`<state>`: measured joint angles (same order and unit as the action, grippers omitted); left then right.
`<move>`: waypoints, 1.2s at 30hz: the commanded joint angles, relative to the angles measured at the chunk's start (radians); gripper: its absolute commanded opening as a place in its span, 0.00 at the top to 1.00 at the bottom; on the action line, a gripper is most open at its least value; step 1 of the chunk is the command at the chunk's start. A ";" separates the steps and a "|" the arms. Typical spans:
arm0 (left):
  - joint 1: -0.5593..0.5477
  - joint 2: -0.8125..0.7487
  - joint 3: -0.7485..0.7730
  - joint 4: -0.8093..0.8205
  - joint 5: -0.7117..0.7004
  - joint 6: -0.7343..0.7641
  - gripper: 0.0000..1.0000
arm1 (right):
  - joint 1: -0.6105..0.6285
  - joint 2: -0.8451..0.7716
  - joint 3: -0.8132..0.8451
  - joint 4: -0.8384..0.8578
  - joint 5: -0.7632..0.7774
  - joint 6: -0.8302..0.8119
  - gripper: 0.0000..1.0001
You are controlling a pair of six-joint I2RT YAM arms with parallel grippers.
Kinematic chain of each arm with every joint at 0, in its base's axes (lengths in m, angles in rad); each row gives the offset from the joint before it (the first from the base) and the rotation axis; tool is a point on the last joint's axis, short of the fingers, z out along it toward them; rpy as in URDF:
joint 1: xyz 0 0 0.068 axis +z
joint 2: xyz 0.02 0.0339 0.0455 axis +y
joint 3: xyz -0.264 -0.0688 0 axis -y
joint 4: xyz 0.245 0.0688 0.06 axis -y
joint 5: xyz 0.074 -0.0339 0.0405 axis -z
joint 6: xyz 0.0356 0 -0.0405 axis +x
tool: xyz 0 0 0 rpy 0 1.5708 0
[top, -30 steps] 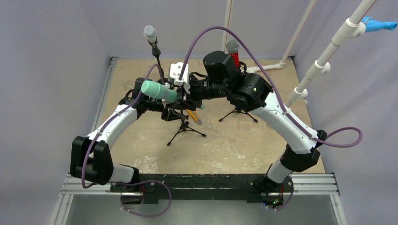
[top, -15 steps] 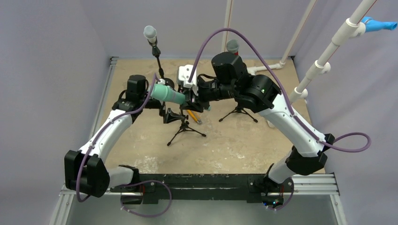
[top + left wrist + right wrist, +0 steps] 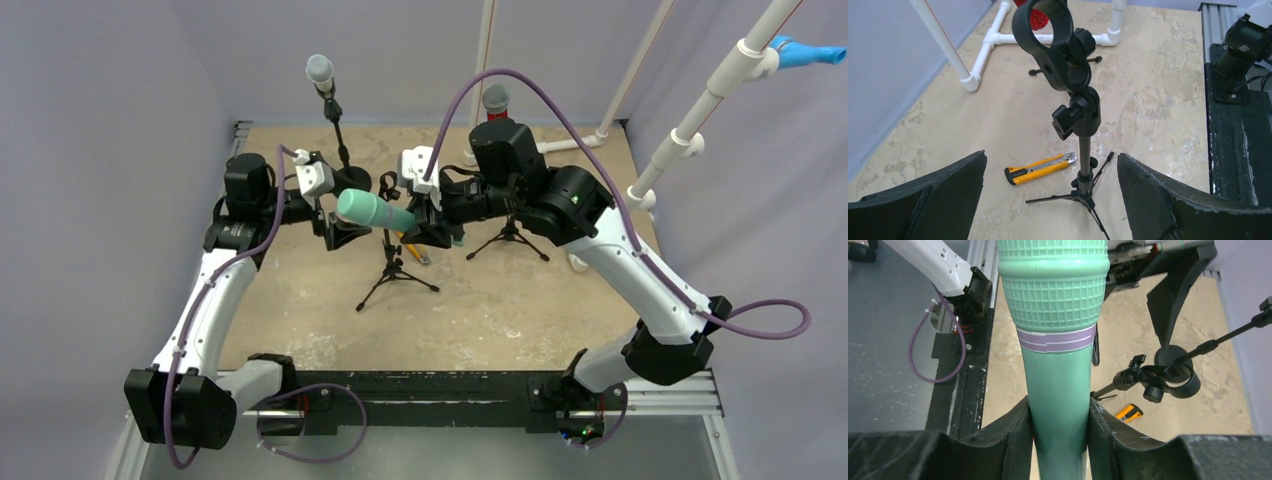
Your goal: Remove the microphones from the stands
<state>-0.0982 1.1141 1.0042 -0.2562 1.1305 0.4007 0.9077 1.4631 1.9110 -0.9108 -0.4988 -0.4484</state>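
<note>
Right gripper [image 3: 1059, 422] clamps mic [image 3: 375, 210], clear of clip [image 3: 1068, 70] (left gripper [image 3: 1052, 200]: jaws wide). Next: lay mic on counter [image 3: 500, 300].

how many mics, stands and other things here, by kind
microphones: 3 (mint green plastic microphone, grey-headed black microphone, red microphone)
stands: 3 (black tripod stand with empty clip, tall black stand, half-hidden black tripod stand)
yellow utility knife: 1
total: 7

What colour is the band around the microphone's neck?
The band is purple with thin white lines, on the mint-green microphone; clearest in right wrist view.
</note>
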 commanded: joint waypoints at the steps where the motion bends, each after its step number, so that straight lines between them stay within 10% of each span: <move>1: 0.026 -0.050 0.073 0.061 0.004 -0.146 0.00 | -0.061 -0.023 0.013 0.096 -0.093 0.114 1.00; 13: -0.080 -0.038 0.280 0.147 -0.074 -0.644 0.06 | -0.147 0.088 0.107 0.273 -0.248 0.457 1.00; 20: -0.112 0.001 0.273 0.473 -0.024 -0.943 0.10 | -0.194 0.108 0.087 0.343 -0.304 0.570 1.00; 36: -0.125 0.042 0.242 0.764 0.018 -1.122 0.15 | -0.232 0.090 0.022 0.380 -0.391 0.588 1.00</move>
<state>-0.2100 1.1618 1.2465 0.3603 1.1282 -0.6319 0.6868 1.5761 1.9518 -0.5522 -0.8680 0.1387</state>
